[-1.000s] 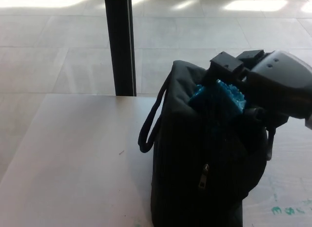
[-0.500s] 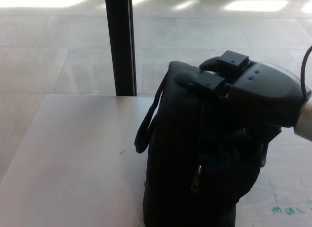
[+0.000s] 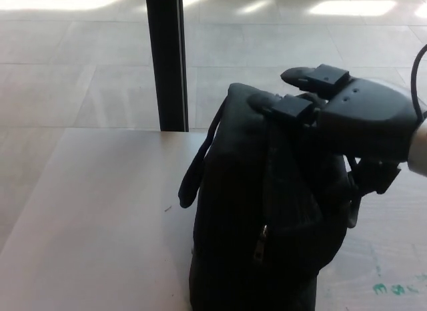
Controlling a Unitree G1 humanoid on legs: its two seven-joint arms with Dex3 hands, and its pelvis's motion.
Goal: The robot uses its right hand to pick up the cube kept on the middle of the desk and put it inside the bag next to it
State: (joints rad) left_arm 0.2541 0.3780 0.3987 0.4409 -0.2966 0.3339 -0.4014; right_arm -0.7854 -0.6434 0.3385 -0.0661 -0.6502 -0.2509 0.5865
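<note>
A black post [image 3: 167,57] rises behind the pale desk [image 3: 93,211], and a strap loop [image 3: 197,167] hangs down the left side of the black bag [image 3: 260,224] standing upright on it. Above the bag's top the right hand [image 3: 333,107] hovers, two fingers [image 3: 283,105] stretched leftward and apart, holding nothing. The cube is not visible.

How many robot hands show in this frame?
1: the right hand, coming in from picture right, sits over the top of the black bag on the desk. The left hand is not in view.
</note>
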